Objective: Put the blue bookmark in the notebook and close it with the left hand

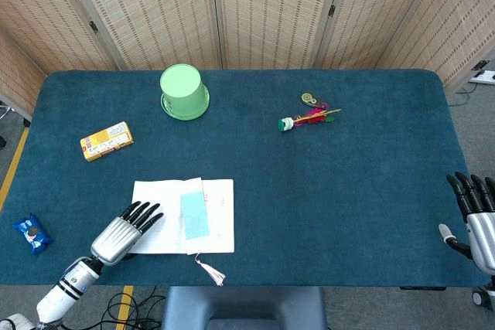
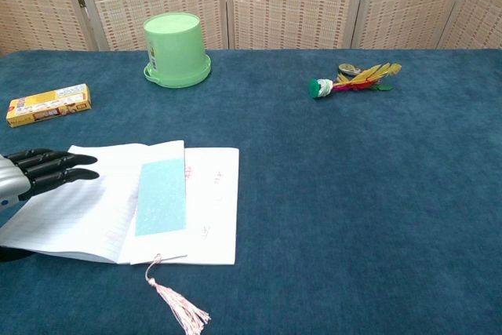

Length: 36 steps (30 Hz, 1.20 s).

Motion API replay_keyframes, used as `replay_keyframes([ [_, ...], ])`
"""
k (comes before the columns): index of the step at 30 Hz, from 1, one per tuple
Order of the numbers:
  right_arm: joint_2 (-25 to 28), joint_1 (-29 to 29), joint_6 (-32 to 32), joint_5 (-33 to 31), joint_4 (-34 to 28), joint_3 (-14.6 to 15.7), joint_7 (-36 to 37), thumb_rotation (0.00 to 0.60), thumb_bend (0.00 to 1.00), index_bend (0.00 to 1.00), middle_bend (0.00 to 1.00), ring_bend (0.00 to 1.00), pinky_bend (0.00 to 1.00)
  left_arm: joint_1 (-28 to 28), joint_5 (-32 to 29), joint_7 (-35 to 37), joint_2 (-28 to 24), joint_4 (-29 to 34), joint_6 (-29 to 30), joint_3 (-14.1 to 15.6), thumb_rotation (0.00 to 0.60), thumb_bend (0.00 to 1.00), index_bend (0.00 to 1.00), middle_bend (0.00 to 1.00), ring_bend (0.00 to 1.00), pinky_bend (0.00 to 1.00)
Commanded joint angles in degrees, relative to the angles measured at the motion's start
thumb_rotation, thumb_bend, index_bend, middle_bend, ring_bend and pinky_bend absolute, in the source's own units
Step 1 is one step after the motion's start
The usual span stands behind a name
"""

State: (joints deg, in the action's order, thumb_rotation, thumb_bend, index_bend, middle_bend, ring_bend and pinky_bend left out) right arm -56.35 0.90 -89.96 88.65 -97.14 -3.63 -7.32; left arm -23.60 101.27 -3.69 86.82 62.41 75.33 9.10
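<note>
The blue bookmark point(image 1: 193, 215) already lies flat on the open notebook point(image 1: 219, 206), near its middle fold, with its pink tassel point(image 1: 209, 270) trailing off the near edge toward 6 o'clock; that half of the job looks done. The notebook sits at about 7 o'clock on the table point(image 1: 348, 191) and is not yet closed. The left hand point(image 1: 122, 232) reaches over the left page from 8 o'clock, fingers spread and holding nothing. The right hand point(image 1: 476, 218) waits at the table's 4 o'clock edge, fingers apart, empty. Closing the cover remains.
</note>
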Motion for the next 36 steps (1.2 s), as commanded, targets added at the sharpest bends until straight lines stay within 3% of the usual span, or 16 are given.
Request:
replay_keyframes([
  [1,0.0,-0.1,-0.1,0.0,0.0,0.0,0.1,0.600,0.20,0.04,0.07,0.06,0.07,-0.3,0.3,1.3,0.7,-0.3,1.0,-0.9,0.600,0.26,0.00,0.00,0.00,0.13],
  [13,0.2,-0.8,-1.4,0.0,0.4,-0.1,1.0,0.600,0.20,0.04,0.07,0.06,0.07,-5.0,0.0,3.2,1.0,5.6,0.8,-6.0,0.600,0.26,0.00,0.00,0.00,0.13],
  [24,0.2,-1.2,-1.9,-0.1,1.2,-0.2,2.0,0.600,0.20,0.04,0.07,0.06,0.07,-11.4,-0.5,-2.0,2.9,11.7,-4.4,-10.4,0.600,0.26,0.00,0.00,0.00,0.13],
  [36,0.1,-2.0,-2.7,-0.4,2.6,-0.2,3.8,0.600,0.20,0.04,0.07,0.06,0.07,-16.2,-3.1,-10.2,6.4,16.2,-11.7,-12.5,0.600,0.26,0.00,0.00,0.00,0.13],
])
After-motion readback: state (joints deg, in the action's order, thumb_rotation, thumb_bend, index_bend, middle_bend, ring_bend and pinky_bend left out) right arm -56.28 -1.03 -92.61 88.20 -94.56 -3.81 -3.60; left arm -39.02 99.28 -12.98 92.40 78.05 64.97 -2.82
